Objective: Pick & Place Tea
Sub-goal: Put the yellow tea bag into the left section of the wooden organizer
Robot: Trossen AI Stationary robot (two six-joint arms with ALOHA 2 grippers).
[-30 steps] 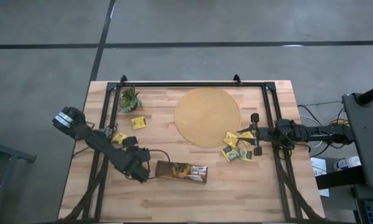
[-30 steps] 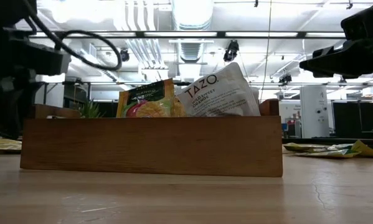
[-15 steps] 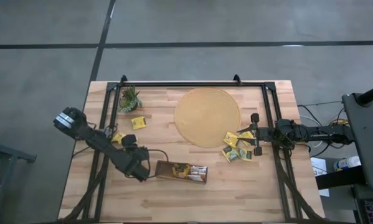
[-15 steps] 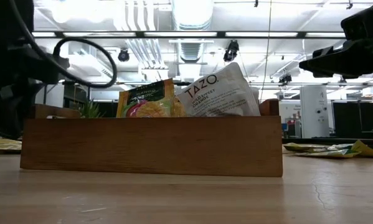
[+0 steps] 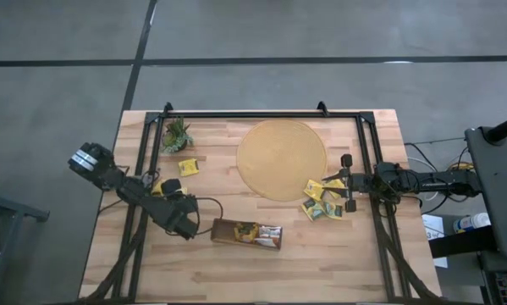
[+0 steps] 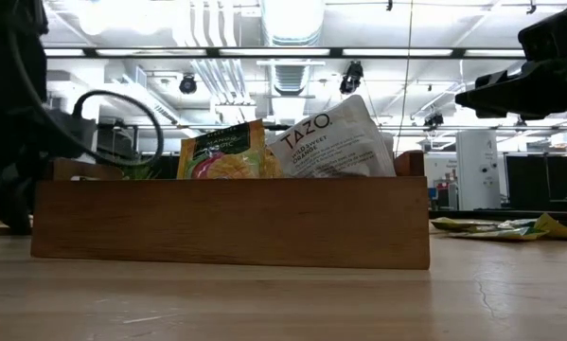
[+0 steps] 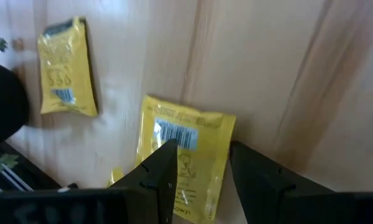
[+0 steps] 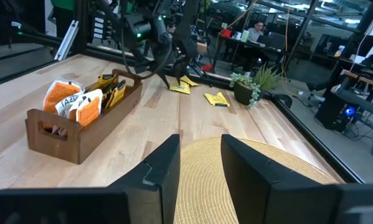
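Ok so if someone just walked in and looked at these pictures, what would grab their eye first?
Probably the big round mat at the table's far middle, with a scatter of yellow tea sachets at its near right edge, just by the right gripper. Next, the brown tray near the front, sachets standing in it. The left gripper hangs open over a yellow sachet on the left.

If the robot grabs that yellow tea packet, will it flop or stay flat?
Probably flops a little: the yellow tea packet looks like thin, slightly crinkled paper. It lies flat on the wooden table, so it is likely light and might slide when the left gripper nudges it.
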